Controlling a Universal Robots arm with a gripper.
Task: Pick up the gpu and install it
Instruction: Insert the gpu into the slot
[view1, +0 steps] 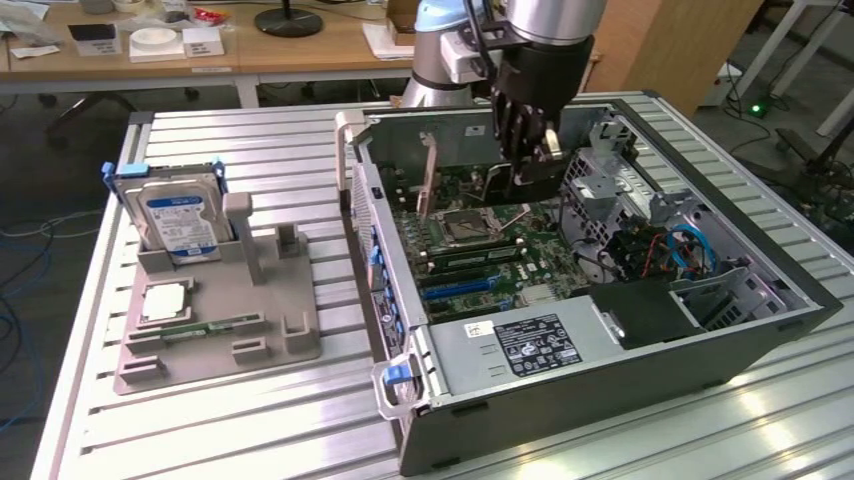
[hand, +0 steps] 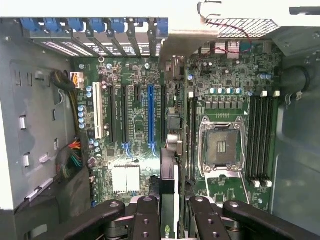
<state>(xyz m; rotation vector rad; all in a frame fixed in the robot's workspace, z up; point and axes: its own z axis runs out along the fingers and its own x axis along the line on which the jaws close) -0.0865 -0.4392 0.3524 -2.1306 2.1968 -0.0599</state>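
Observation:
My gripper hangs over the open computer case, shut on the gpu. The gpu is a thin dark card held on edge, a little above the green motherboard and apart from it. In the wrist view the gpu shows edge-on between my two black fingers, running away from the camera. It lies alongside the long blue expansion slot, slightly to one side of it. The CPU socket stands bare on the card's other side.
On the exterior view's left, a grey holder tray carries a silver hard drive with a blue label, a square chip and a narrow green memory stick. Case walls, drive cages and cables surround the motherboard.

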